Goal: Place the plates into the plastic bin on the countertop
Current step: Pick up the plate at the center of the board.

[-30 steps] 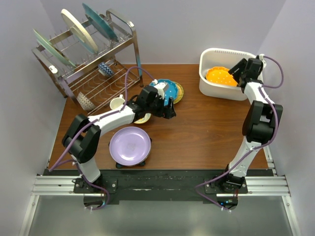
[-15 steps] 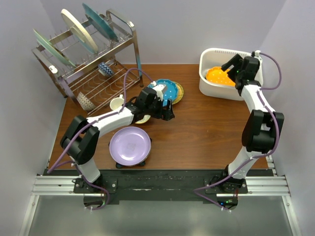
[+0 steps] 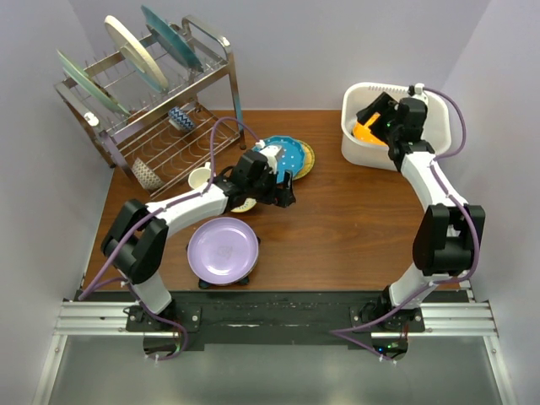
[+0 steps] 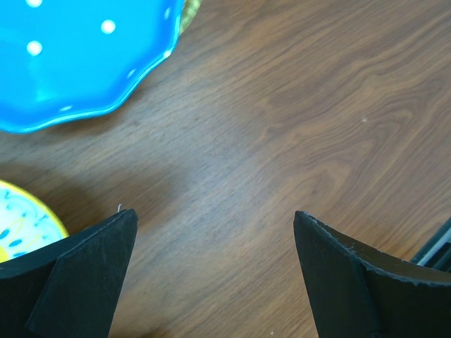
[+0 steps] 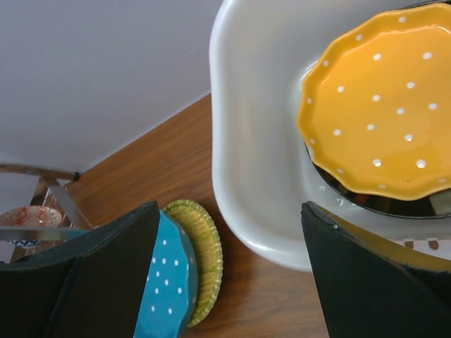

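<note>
An orange dotted plate (image 3: pixel 369 132) (image 5: pixel 380 105) lies in the white plastic bin (image 3: pixel 363 155) (image 5: pixel 261 162) on top of a dark plate (image 5: pixel 380 203). My right gripper (image 3: pixel 376 113) (image 5: pixel 229 204) is open and empty above the bin's left side. A blue dotted plate (image 3: pixel 288 154) (image 4: pixel 63 63) (image 5: pixel 158 289) rests on a yellow-green plate (image 3: pixel 308 159) (image 5: pixel 208 260) on the countertop (image 3: pixel 337 219). My left gripper (image 3: pixel 285 191) (image 4: pixel 215 215) is open and empty, low over bare wood just in front of the blue plate. A lavender plate (image 3: pixel 223 250) sits at the front left.
The wire dish rack (image 3: pixel 152 110) at the back left holds a mint plate (image 3: pixel 84 82), a beige plate (image 3: pixel 135 52) and a teal plate (image 3: pixel 169 38). A white mug (image 3: pixel 201 177) and a small white bowl with a yellow centre (image 3: pixel 245 204) (image 4: pixel 21 225) sit near the left arm.
My right gripper has swung left from the bin's right rim to over its left side. My left gripper has edged slightly left. No plate has moved.
</note>
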Controlling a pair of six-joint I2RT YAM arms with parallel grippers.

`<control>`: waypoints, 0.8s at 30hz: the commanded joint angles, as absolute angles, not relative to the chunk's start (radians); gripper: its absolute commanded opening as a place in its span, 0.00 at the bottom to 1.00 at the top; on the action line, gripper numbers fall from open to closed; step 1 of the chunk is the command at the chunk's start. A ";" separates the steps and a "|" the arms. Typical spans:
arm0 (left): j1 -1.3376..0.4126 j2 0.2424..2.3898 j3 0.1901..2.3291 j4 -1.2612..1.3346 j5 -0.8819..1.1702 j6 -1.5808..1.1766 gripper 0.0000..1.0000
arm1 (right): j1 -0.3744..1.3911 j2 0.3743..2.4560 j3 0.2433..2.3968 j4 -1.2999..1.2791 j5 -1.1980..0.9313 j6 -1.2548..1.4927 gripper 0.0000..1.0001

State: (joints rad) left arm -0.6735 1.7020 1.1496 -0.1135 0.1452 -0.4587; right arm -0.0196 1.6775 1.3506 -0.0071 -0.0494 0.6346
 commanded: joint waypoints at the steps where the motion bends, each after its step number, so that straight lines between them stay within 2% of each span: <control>1: -0.664 1.697 1.206 -0.169 0.091 -0.434 0.97 | -0.008 1.605 1.328 0.020 -0.095 0.630 0.84; 14: -0.643 1.713 1.244 -0.248 0.011 -0.449 0.97 | 0.165 1.634 1.284 0.023 -0.132 0.623 0.78; 24: -0.634 1.715 1.238 -0.264 0.005 -0.436 0.97 | 0.229 1.724 1.293 0.015 -0.137 0.612 0.73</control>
State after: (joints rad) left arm -0.6415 1.7153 1.2068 -0.2626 0.0181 -0.4522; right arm 0.2104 1.6817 1.2762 -0.0055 -0.1173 0.6285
